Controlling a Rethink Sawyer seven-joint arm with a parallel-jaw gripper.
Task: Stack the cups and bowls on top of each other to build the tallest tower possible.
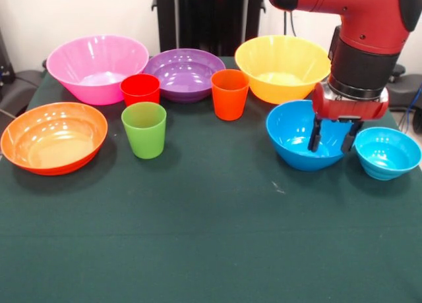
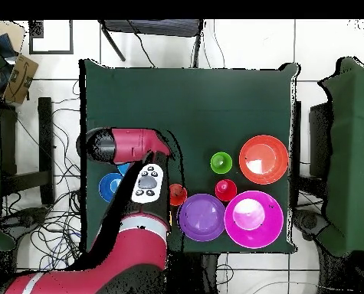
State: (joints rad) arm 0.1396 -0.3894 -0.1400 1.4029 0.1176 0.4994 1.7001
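Nothing stacked yet, all cups and bowls still to build; gripper jaws parted astride the blue bowl rim, grasp not closed.

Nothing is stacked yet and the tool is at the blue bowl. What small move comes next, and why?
Probably lower the tool a little and close it on the blue bowl. Its two fingers hang open at the bowl's rim on the side nearest the small cyan bowl, and the bowl looks upright, so the grasp seems nearly set. Whether the rim sits between them is unclear.
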